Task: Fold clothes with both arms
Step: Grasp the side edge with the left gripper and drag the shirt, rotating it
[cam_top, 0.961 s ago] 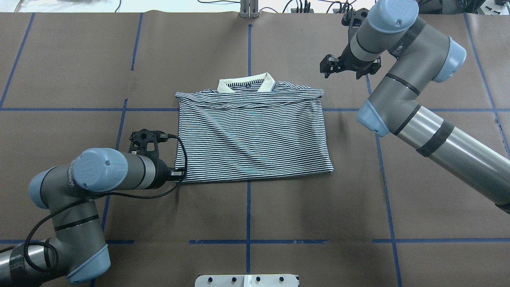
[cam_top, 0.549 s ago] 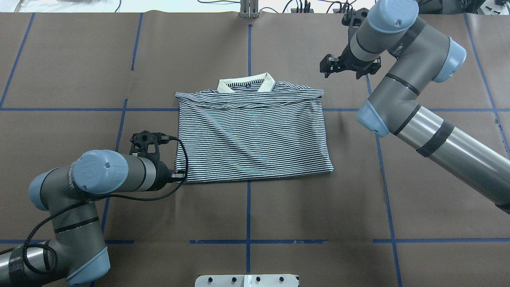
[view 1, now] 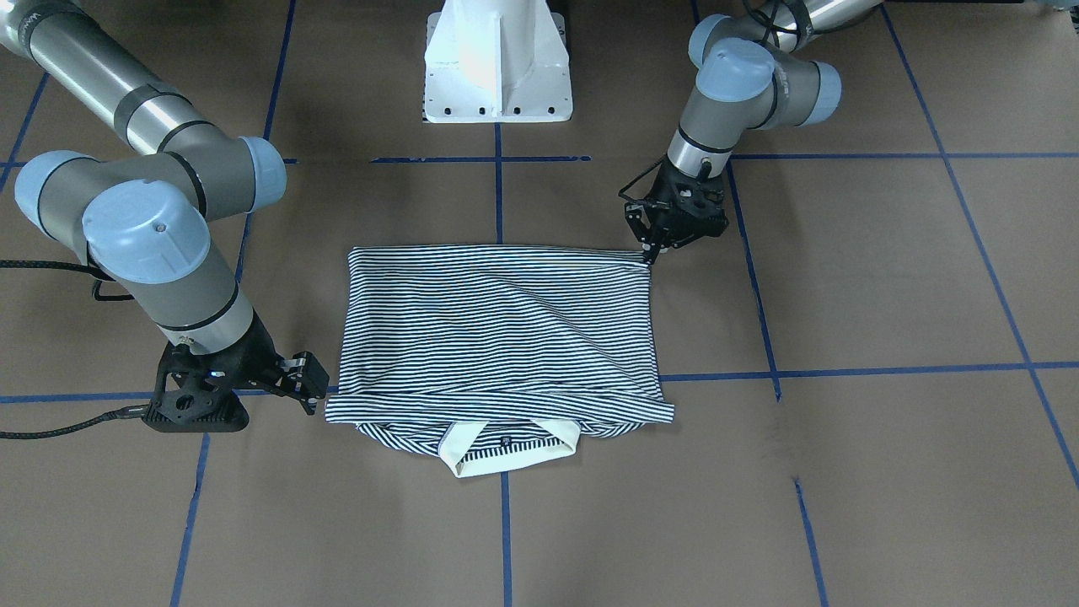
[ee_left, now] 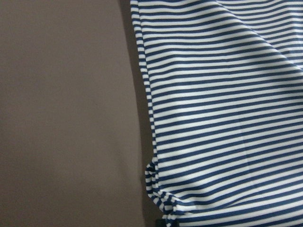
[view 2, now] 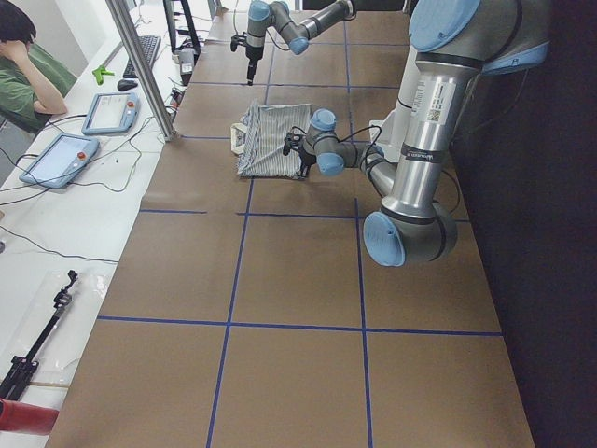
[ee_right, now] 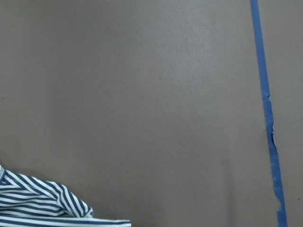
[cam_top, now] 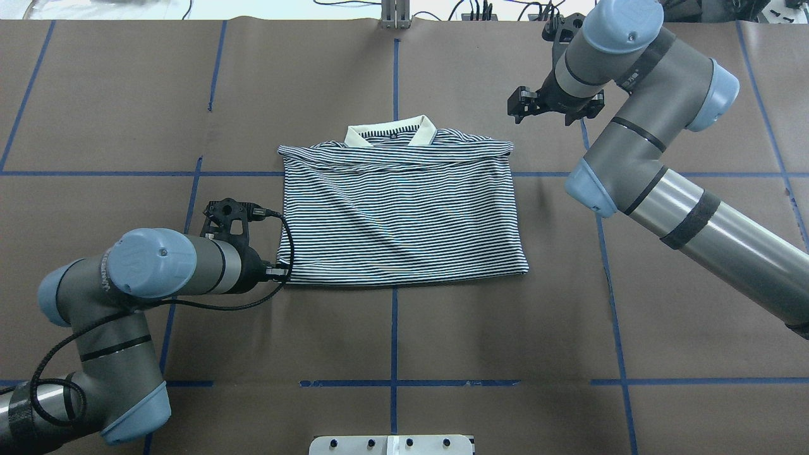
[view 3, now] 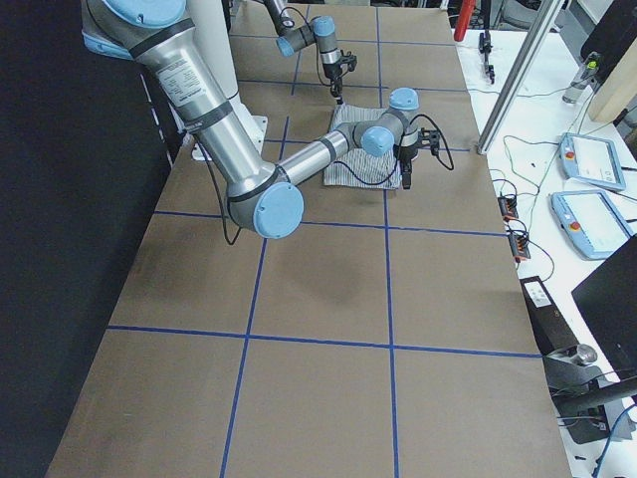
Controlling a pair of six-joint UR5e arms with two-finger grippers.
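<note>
Jaws of left gripper (cam_top: 282, 273) pinched onto polo shirt (cam_top: 404, 215) at its 7 o'clock hem corner, fabric puckered there. Left arm (cam_top: 152, 273) low, gripper pointing nearly straight down. Right gripper (cam_top: 517, 104) jaws spread, empty, above table (cam_top: 505, 328) at 2 o'clock of polo shirt, right arm (cam_top: 638, 136) elbow raised. Polo shirt lies folded mid-table.

Corner of shirt (ee_right: 38, 208), blue tape (ee_right: 261, 56)

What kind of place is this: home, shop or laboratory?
Probably a robotics laboratory: the left arm and right arm stand at a table gridded with blue tape, and teach pendants lie on a side bench.
</note>
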